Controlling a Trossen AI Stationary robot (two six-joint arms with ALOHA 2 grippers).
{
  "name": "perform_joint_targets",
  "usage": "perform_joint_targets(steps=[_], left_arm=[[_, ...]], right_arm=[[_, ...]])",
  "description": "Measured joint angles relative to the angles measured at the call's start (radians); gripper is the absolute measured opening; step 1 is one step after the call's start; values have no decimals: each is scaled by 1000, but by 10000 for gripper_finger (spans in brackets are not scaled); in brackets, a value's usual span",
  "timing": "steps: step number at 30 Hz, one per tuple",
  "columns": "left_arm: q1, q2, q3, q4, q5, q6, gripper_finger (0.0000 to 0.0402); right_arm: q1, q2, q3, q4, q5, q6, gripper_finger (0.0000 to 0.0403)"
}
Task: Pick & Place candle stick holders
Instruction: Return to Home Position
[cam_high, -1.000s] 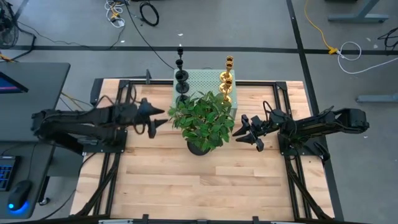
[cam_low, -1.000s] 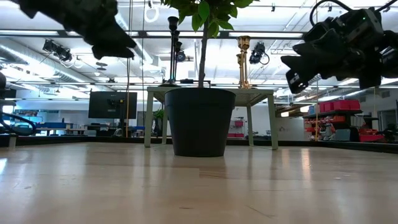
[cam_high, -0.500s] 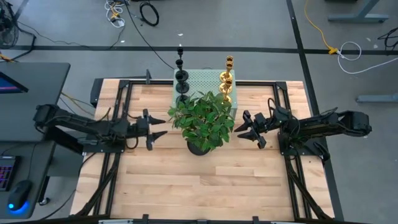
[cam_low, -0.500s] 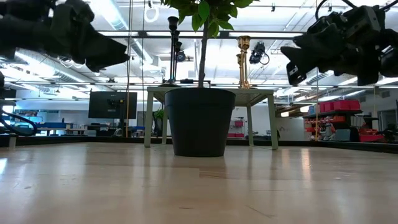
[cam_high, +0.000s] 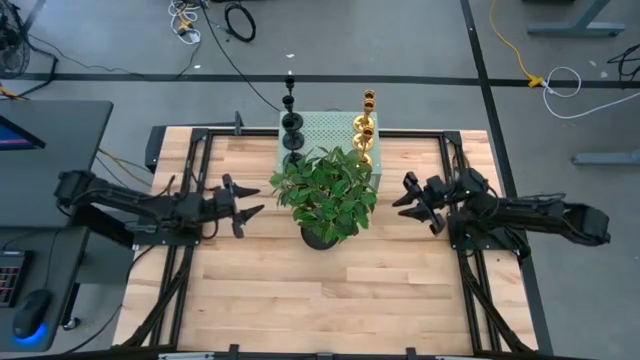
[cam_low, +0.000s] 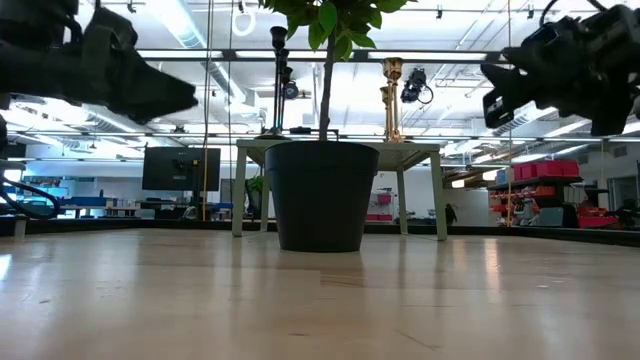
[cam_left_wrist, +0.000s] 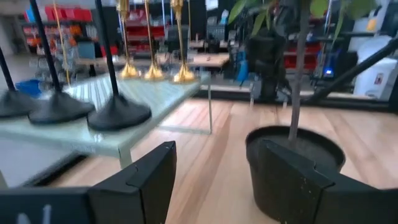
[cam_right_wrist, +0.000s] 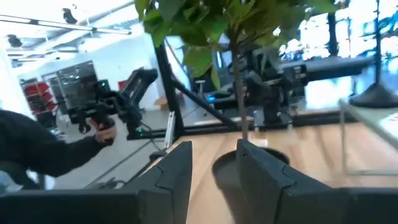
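Three black candle stick holders (cam_high: 291, 120) and three gold ones (cam_high: 365, 130) stand upright on their round bases on a small pale green table (cam_high: 325, 128) at the far middle. The left wrist view shows the black bases (cam_left_wrist: 118, 112) and the gold bases (cam_left_wrist: 183, 76) on it. My left gripper (cam_high: 243, 203) is open and empty, left of the plant and above the tabletop. It also shows in the low view (cam_low: 185, 100) and the left wrist view (cam_left_wrist: 217, 186). My right gripper (cam_high: 412, 203) is open and empty, right of the plant. It also shows in the low view (cam_low: 495, 95) and the right wrist view (cam_right_wrist: 214, 174).
A leafy plant (cam_high: 325, 190) in a black pot (cam_low: 320, 195) stands mid-table between my grippers, in front of the small table. Bare wooden tabletop (cam_high: 320, 290) lies toward the near edge. A person's sleeve and hand with a device (cam_right_wrist: 99, 124) show beyond the table.
My left gripper has come down from high above the table and drawn back a little toward the left edge, still open. My right gripper has gone toward the table's right edge, away from the plant, still open. The candle stick holders and the plant have stayed put.
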Motion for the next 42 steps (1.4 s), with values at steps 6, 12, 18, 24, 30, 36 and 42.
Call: perform_joint_targets(steps=[6,12,18,24,30,36,42], left_arm=[[0,-139,0,-137,42,1,227],[0,-282,0,-288,63,-41,226],[0,-388,0,-362,61,-40,226],[0,-460,0,-455,50,-40,226],[0,-532,0,-489,48,-15,226],[-1,-591,1,-539,59,-14,226],[-1,-588,5,-525,42,13,226]], right_arm=[[-91,-127,0,-110,-82,15,125],[-50,-230,-1,-169,-62,62,125],[144,-276,-1,-180,114,-4,125],[377,-278,-1,-225,378,-133,125],[459,-374,0,-343,479,-178,125],[473,-590,144,-806,486,-193,125],[553,-780,177,-869,518,-316,125]])
